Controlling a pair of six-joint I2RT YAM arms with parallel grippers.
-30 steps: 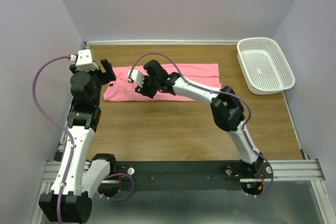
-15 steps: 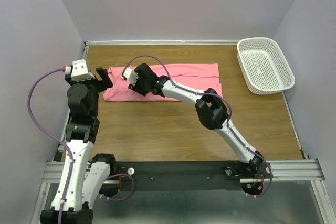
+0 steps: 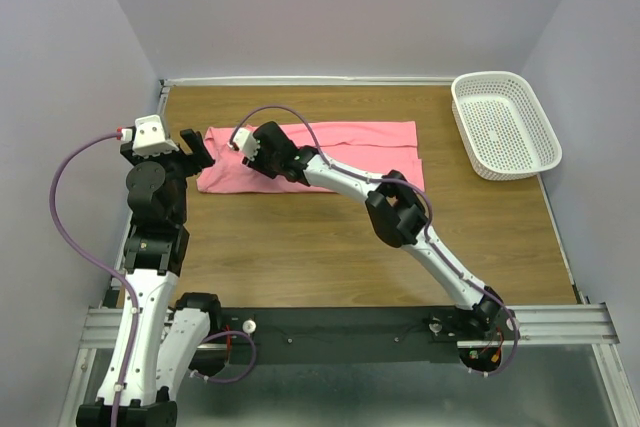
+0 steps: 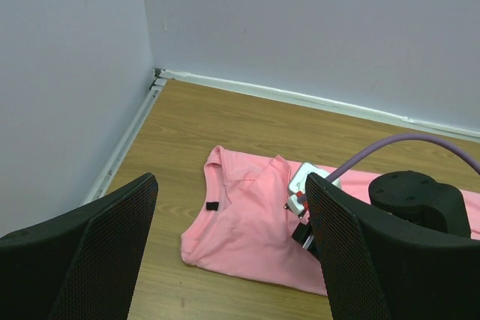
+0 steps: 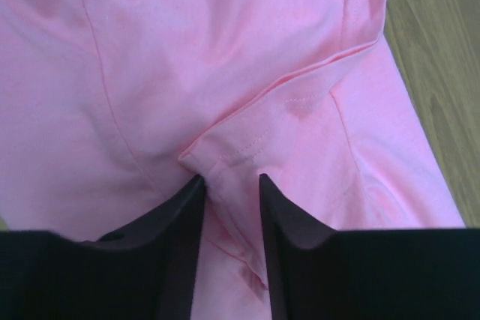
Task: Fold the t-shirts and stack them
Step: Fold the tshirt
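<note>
Work item: a plain salmon-pink short-sleeved cloth t-shirt (image 3: 365, 139) is laid on the far left-centre part of the brown wooden table (image 3: 300, 242). It is folded lengthwise into a long band, with its neck end towards the left arm.

Stack status: only one shirt is seen, so no stack is judged to have been started.

Right gripper (image 5: 229, 182): it is lowered onto the left part of the shirt, near the short sleeve (image 5: 330, 39). The jaws are set narrow, astride a raised ridge of cloth at the sleeve seam. It cannot be told whether the ridge is clamped firmly.

Reason for placement: a pinch at the seam is judged to give a hold from which the loose sleeve can be tucked or carried across.

Left gripper (image 4: 229, 241): it is held above the table just beside the shirt's left edge. The jaws are spread wide and nothing is held. It is judged to be kept ready for the near corner.

White perforated plastic basket (image 3: 497, 76): it is placed at the far right corner, well apart from the shirt.
</note>
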